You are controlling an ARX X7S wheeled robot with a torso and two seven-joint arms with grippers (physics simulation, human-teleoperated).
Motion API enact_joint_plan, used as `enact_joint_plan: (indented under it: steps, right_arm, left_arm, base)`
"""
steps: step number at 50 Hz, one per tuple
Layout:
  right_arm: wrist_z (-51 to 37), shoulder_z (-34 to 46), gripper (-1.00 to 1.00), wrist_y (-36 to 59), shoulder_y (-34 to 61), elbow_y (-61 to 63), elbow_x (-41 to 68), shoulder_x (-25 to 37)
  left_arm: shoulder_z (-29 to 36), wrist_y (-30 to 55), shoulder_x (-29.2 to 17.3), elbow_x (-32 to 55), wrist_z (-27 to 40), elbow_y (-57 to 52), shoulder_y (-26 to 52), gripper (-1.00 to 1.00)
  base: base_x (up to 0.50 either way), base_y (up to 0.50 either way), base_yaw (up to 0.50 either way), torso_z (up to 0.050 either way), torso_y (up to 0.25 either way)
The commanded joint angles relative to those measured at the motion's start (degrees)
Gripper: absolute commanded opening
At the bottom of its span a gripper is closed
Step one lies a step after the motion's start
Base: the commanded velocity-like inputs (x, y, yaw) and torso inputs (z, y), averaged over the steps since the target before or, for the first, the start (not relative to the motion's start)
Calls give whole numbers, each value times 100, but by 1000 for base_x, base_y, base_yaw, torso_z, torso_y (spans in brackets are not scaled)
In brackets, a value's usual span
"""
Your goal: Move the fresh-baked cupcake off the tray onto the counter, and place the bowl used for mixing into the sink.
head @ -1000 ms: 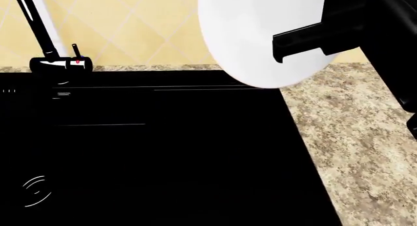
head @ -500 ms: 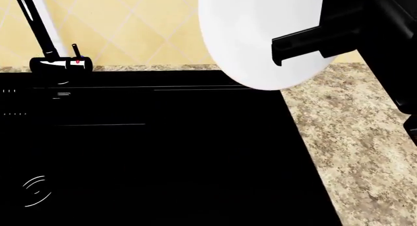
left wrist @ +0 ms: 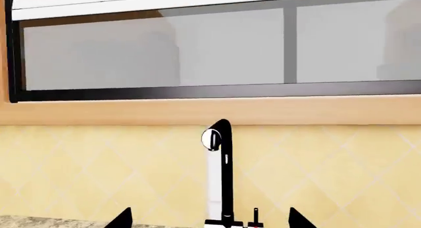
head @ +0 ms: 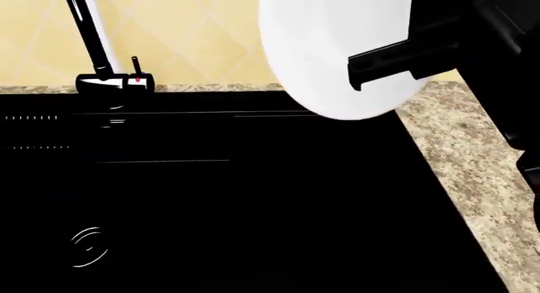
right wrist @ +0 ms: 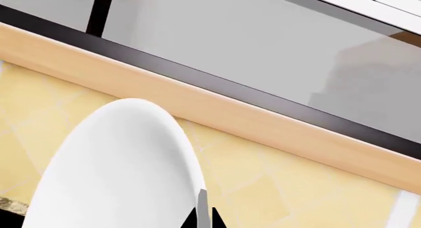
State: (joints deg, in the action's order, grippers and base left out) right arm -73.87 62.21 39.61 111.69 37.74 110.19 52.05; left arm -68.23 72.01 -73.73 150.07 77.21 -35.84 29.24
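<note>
The large white bowl (head: 325, 46) hangs tilted on its edge above the black sink's (head: 253, 198) back right corner. My right gripper (head: 358, 71) is shut on its rim, one black finger lying across the bowl's face. In the right wrist view the bowl (right wrist: 125, 174) fills the lower part, with the right gripper's (right wrist: 204, 220) two tips pinching the thin rim. My left gripper (left wrist: 210, 220) is open and empty, its tips wide apart and pointing at the tap (left wrist: 224, 174). It does not show in the head view. The cupcake and the tray are out of view.
The chrome-and-black tap (head: 88, 33) stands at the sink's back left, with a round drain (head: 88, 247) in the basin floor. Speckled counter (head: 472, 160) runs along the sink's right side. A yellow tiled wall (head: 194, 40) and a window (left wrist: 197, 46) lie behind.
The head view has swung left, so the tap and sink edge sit further right in the picture. The bowl in my right gripper now hangs further over the sink.
</note>
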Motion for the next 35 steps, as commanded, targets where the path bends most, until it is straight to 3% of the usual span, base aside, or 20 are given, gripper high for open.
enact_joint_plan:
  steps: [1,35]
  right_arm:
    - [-7,-14,-100,12,-41,-10,-73,-62]
    - [-95,-49,-100,80,-120,97,77,280]
  left_arm:
    - [-198,152,57,71,69,75,-62,100]
    - [-474,212,165,177,161,81,-270,100]
  base:
    - [32,499,0,0,0]
    - [36,499,0,0,0]
